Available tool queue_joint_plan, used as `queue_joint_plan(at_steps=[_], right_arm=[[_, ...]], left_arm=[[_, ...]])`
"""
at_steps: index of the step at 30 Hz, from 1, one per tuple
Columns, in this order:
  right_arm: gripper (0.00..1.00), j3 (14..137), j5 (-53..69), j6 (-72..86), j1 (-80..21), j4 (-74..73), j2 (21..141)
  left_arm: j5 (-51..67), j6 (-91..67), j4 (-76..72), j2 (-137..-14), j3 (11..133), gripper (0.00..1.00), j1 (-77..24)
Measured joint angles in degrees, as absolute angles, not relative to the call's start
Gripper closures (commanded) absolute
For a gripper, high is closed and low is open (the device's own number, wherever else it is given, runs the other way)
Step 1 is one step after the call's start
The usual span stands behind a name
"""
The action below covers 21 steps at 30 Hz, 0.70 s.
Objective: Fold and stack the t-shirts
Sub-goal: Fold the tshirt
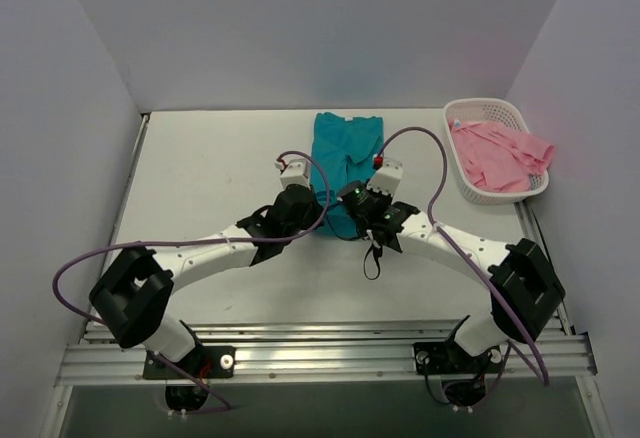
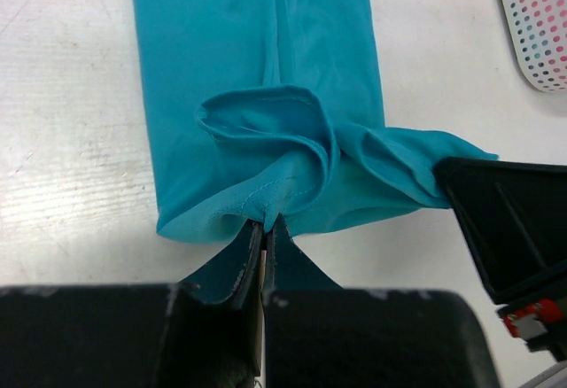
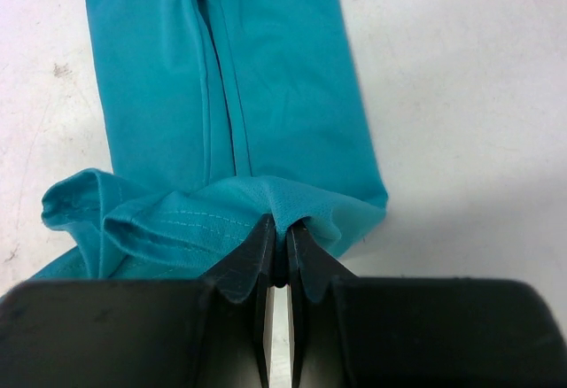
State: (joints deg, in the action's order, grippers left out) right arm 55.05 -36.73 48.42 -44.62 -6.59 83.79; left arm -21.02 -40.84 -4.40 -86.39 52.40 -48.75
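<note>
A: Where is the teal t-shirt [image 1: 347,153]?
B: Lengthwise on the desk [image 1: 200,178]; left fingers [image 2: 235,268] and right fingers [image 3: 252,255] each pinch its near hem. Probably light, limp cloth: best gripped at hems.

Soft matt cloth of the teal t-shirt [image 2: 266,69] with a stitched hem, pink t-shirt [image 1: 500,153] of limp cloth, basket [image 2: 539,25] of white perforated plastic, desk [image 2: 62,140] matt white and faintly scuffed, left hand [image 2: 266,227] and right hand [image 3: 279,231] in matt black plastic
</note>
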Motion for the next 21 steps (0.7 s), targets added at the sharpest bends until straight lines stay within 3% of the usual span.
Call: queue_joint_plan(at_steps=[21], right_arm=[[1.00, 69.47, -39.99, 44.58, -39.66, -5.87, 99.24]], left_arm=[[-12.88, -32.91, -6.74, -98.10, 66.76, 0.97, -40.49]])
